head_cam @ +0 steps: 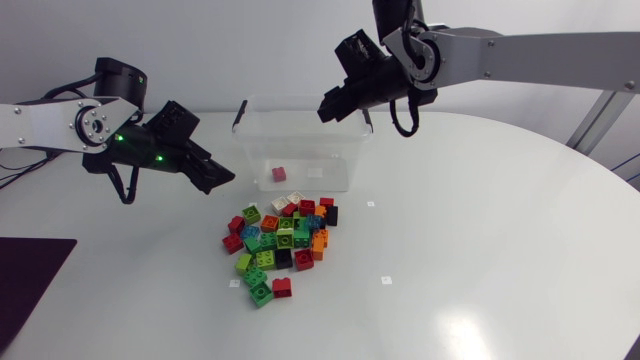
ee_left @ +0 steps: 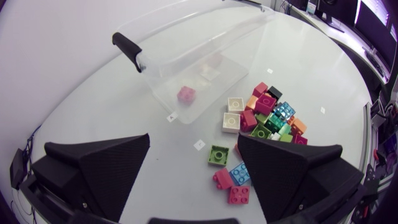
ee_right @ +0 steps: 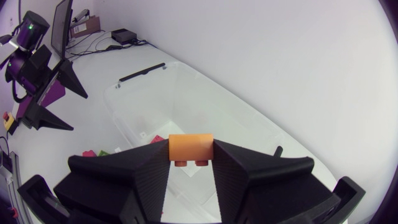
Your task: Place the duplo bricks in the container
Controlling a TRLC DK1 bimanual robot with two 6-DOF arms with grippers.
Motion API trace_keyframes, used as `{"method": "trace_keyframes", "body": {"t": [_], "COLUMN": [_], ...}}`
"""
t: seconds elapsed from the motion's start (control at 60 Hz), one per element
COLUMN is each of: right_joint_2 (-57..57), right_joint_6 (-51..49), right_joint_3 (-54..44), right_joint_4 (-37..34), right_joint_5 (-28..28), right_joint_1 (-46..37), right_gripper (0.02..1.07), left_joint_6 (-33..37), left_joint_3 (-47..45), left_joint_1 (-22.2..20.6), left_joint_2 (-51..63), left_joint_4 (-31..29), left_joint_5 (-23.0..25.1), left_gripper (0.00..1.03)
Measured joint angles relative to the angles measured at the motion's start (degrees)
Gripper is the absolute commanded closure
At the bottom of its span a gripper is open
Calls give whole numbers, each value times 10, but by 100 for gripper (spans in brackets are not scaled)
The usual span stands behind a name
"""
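1. Head view: duplo bricks heaped midway across the surface.
2. Left tool, spread apart and empty, left of the container.
3. Container, toward the far edge, holds a pink brick.
4. Right tool above it, clamped on an orange brick.

I have the container at the back of the table, one lone brick lying inside it, and the brick pile just in front of it. My right gripper hangs over the container's right end with a held brick clamped between its fingers. My left gripper is left of the container.
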Motion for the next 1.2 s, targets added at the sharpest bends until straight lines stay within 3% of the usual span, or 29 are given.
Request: {"method": "trace_keyframes", "body": {"t": [0.15, 0.2, 0.3, 0.383, 0.433, 0.683, 0.9, 1.05, 1.2], "right_joint_2": [23, 31, 48, 55, 55, 31, -71, -121, -159], "right_joint_6": [8, 10, 14, 19, 23, 42, 42, 42, 42], "right_joint_3": [17, 24, 40, 48, 48, 41, -45, -116, -177], "right_joint_4": [0, 0, 0, -1, 0, 0, 3, 6, 8], "right_joint_5": [18, 26, 43, 56, 61, 77, 82, 84, 83], "right_joint_1": [-1, -1, -1, -1, -1, 1, 9, 10, 12], "right_gripper": [80, 75, 53, 25, 15, 12, 12, 12, 12], "left_joint_6": [2, 4, 6, 5, -2, -42, -77, -89, -96], "left_joint_3": [-20, -29, -39, -39, -39, -14, 7, 18, 18], "left_joint_1": [-8, -14, -25, -33, -37, -44, -60, -66, -71], "left_joint_2": [-2, -3, -1, 10, 22, 87, 118, 145, 161], "left_joint_4": [0, -1, -5, -16, -20, -57, -68, -70, -70], "left_joint_5": [-17, -27, -51, -77, -102, -131, -133, -135, -139], "left_gripper": [6, 6, 6, 6, 6, 10, 13, 21, 43]}}
